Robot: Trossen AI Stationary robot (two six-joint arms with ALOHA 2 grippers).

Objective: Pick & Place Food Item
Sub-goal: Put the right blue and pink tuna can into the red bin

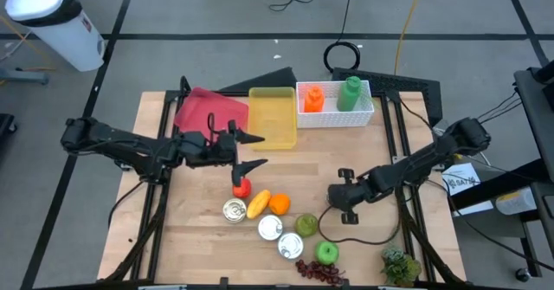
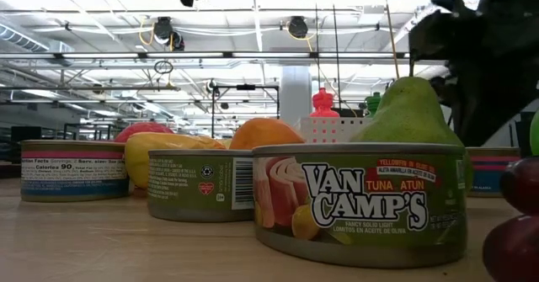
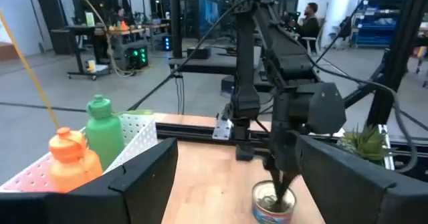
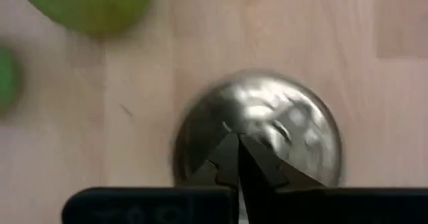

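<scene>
The right gripper [image 4: 237, 158] hangs over a can [image 4: 257, 134] on the tabletop [image 1: 372, 151], jaws closed and empty. The left gripper [image 1: 251, 151] is held open-jawed and level, high above the table.

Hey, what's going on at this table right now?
The right gripper is down over a tin can, shut, with its fingertips together above the lid and not around the can, so the can is not held. The left gripper hangs open between the yellow tray and a red food item, holding nothing. The other cans and fruit lie clustered on the table.
</scene>
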